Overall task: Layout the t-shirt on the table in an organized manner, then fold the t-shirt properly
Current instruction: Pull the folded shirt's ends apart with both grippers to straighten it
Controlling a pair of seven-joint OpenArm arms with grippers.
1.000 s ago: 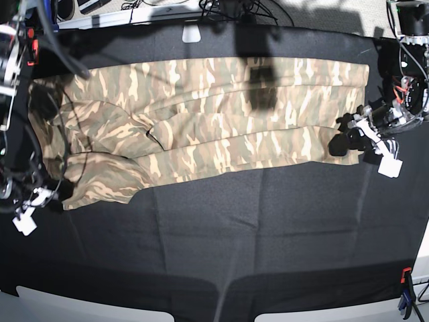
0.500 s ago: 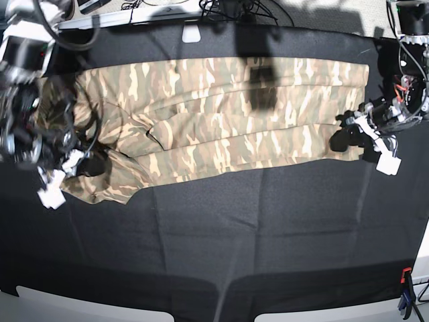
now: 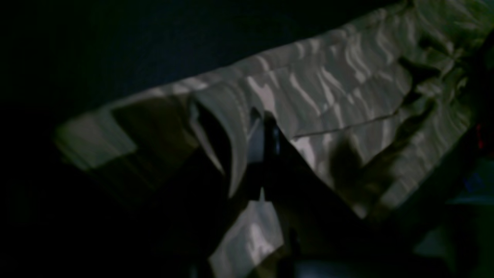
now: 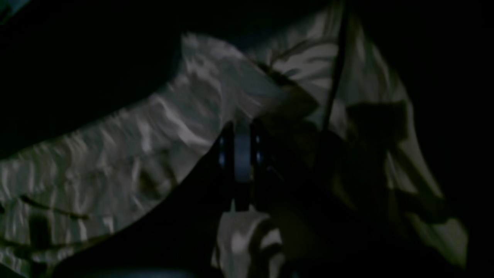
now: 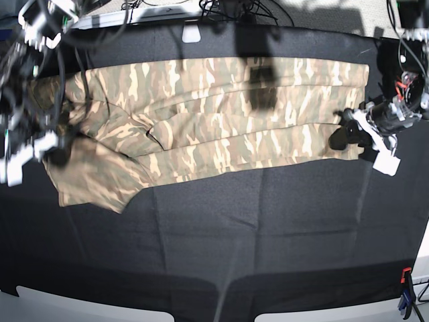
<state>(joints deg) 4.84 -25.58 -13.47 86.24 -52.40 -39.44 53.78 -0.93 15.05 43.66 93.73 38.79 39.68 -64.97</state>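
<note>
A soft short-sleeved t-shirt in tan, olive and brown camouflage print (image 5: 221, 121) lay stretched sideways across the far half of a wide table draped in matte black cloth (image 5: 255, 235), its long edges already turned in to form a narrow band. At one end a sleeve and shoulder section spilled loosely toward the near side, uneven and rumpled. The left gripper (image 5: 348, 137) sat at the shirt's hem end, its fingers drawn tight together with a raised fold of fabric pinched between them, as the left wrist view showed. The right gripper (image 5: 59, 144) worked at the collar end, its fingers likewise closed narrow on a lifted ridge of cloth in the right wrist view, though that picture was dark and the exact seam held could not be made out.

Judged from this layout, the step in hand was tidying the long fold. Doing it well appeared to call for both ends being kept under even, light tension so the band stayed straight, with the loose sleeve drawn over the body rather than dragged. Too hard a pull from either side risked sliding the whole shirt or opening the folds already made.
</note>
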